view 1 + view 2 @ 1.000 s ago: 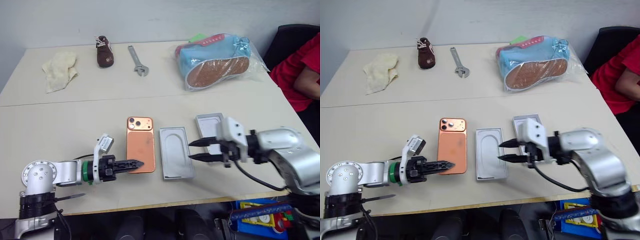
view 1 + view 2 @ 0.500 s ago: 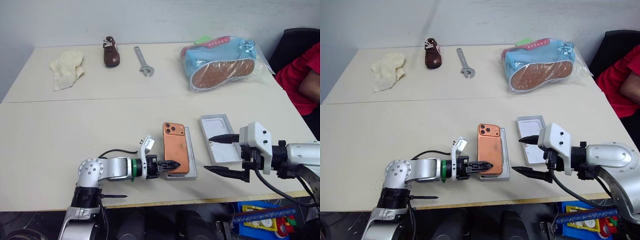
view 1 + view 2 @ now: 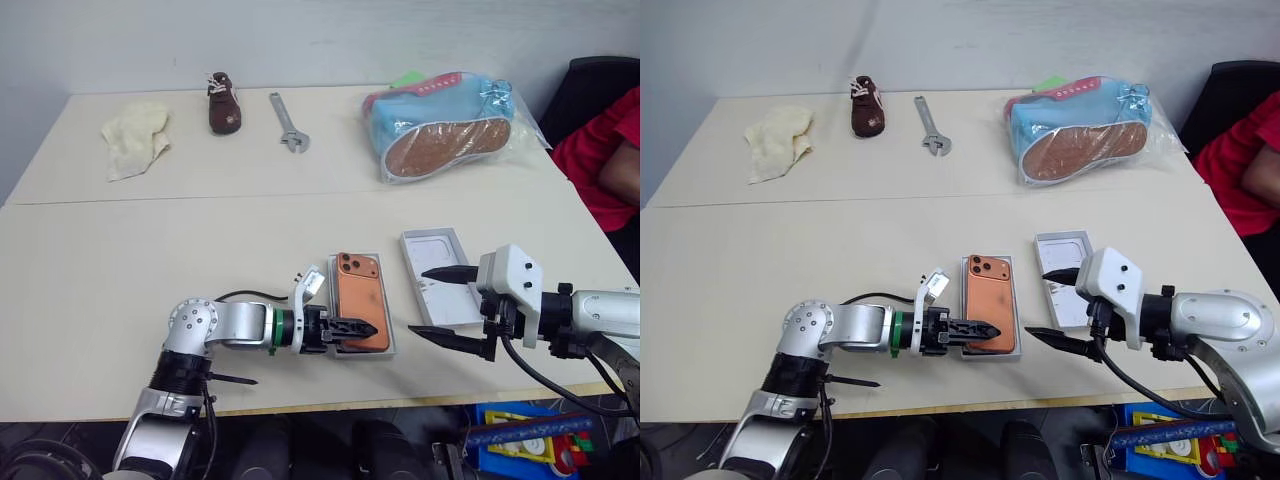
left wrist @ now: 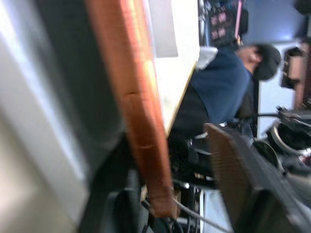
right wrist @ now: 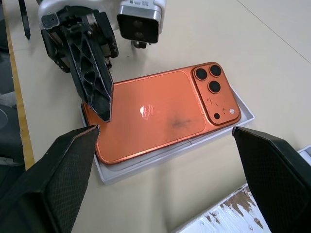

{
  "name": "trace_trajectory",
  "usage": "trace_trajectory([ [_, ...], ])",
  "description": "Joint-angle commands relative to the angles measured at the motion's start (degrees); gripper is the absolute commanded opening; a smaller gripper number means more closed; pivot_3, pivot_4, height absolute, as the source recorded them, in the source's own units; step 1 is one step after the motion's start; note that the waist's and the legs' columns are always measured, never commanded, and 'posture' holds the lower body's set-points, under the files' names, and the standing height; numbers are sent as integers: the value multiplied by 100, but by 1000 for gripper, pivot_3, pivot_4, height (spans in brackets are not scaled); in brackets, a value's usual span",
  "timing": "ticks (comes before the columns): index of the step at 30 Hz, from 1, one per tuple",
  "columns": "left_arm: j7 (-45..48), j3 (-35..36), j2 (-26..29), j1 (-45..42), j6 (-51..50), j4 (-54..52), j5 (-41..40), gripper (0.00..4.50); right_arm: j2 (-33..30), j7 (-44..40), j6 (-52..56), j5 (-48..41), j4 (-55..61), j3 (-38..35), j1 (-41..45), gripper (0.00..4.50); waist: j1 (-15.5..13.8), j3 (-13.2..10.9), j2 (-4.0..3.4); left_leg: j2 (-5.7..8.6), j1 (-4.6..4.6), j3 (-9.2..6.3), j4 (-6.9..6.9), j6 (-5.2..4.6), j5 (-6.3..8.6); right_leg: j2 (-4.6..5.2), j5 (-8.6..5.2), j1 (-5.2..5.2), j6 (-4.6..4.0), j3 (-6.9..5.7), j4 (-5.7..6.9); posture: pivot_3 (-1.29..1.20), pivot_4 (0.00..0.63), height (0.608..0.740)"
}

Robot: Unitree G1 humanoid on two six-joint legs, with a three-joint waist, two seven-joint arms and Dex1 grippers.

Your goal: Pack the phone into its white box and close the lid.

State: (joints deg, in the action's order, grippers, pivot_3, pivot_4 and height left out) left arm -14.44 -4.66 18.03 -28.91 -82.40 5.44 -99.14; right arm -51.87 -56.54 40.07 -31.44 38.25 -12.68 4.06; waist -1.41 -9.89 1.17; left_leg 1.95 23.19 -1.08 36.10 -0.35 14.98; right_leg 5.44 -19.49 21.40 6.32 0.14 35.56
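Phone (image 5: 160,111) lies on white box (image 5: 243,115) — left gripper (image 3: 355,329) spread across its near end.

Both arms are silver-grey metal with rounded joint housings. The left arm (image 3: 225,325) carries a green ring at the wrist and a black cable looping along it. The right arm (image 3: 610,315) ends in a white boxy housing (black cable trailing beneath). Each end effector has two black, ribbed, pointed fingers (image 5: 92,73).

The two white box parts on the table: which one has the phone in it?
The white box beside the left gripper holds the orange phone. The other white part, by the right gripper, holds none.
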Motion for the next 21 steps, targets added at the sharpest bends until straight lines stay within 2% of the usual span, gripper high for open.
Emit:
trace_trajectory([
  [1, 322, -59, 201, -135, -47, -56, -181, 3519, -70, 62, -172, 46, 101, 69, -26, 4500, 5, 0, -1, -1, -1, 1, -1, 0, 0, -1, 0, 0, 0, 1, 0, 0, 150, 740],
  [4, 582, -102, 360, -248, -71, -106, -169, 4401, -78, 96, -221, 60, 78, 118, -43, 4500, -1, -1, -1, -1, 0, 0, 0, 1, 0, 0, 0, 0, 0, 1, 0, 0, 150, 740],
  [5, 668, -125, 410, -289, -83, -123, -198, 4454, -76, 111, -233, 64, 70, 134, -39, 4500, 0, -1, -1, -1, 0, 0, 0, 1, 0, 0, 0, 0, 0, 1, 0, 0, 150, 740],
  [15, 1301, -308, 754, -646, -155, -413, -178, 4454, -48, 230, -311, 97, 32, 257, 15, 4500, -6, -4, -3, -1, 3, 0, -2, -1, 0, 2, 0, 2, -1, 2, -4, 0, 150, 740],
  [21, 1690, -480, 936, -757, -266, -804, 454, 4454, -47, 320, -304, 56, 78, 265, -18, 4500, -5, -5, -3, -1, 4, 0, -2, -1, 0, 1, -1, 3, -1, 2, -4, 0, 150, 740],
])
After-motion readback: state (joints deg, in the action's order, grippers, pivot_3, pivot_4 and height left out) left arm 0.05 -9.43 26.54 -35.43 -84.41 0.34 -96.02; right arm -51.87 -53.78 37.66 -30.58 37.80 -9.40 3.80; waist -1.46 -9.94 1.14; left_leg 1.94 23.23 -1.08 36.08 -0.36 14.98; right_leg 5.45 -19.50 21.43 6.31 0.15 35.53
